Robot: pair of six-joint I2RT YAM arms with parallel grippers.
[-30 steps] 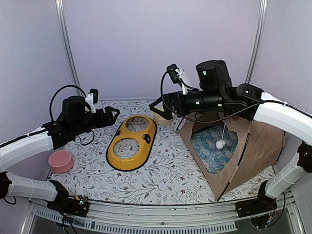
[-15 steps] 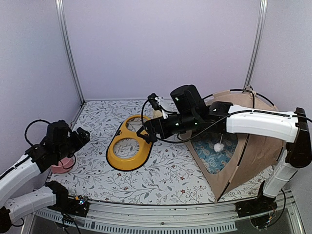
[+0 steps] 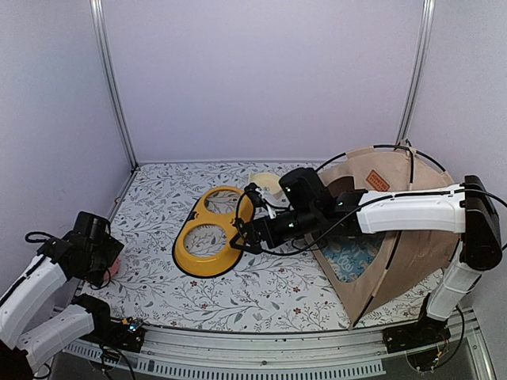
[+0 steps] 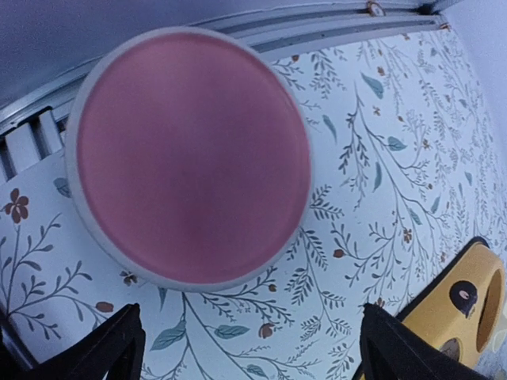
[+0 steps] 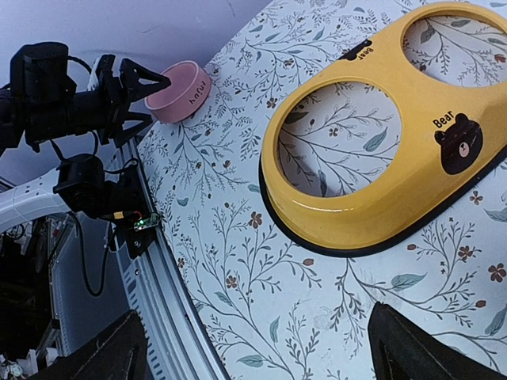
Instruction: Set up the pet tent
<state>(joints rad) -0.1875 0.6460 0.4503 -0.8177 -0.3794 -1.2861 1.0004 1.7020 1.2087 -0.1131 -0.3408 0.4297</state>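
Plainly, the clearest writing is on the yellow bowl tray (image 5: 380, 150): "Bear" is printed in black beside each of its two round holes, each time next to a small dark bear face. The pink bowl (image 5: 184, 93) carries a short dark word on its side (too small to read with any certainty). On the pet tent (image 3: 412, 229) an orange-brown label patch (image 3: 378, 180) sits high on the beige fabric; its lettering cannot be made out.

The right gripper (image 5: 261, 356) hangs well above the floral table cover (image 3: 238, 293), just at the near right edge of the tray. Its two fingers are spread wide, with nothing between them and nothing touched. The left gripper (image 4: 245, 348) is also spread wide and holds nothing. It points down at the pink bowl, which fills about a quarter of its wrist view, and its fingertips (image 4: 111, 348) are over the cover beside the bowl's rim; from the right wrist view it looks close to the bowl but apart from it.

The tent stands at the right side of the table, its opening turned toward the middle, thin black poles (image 3: 396, 147) arching over its top and a blue patterned mat (image 3: 352, 257) lying inside. The right arm reaches across in front of that opening.
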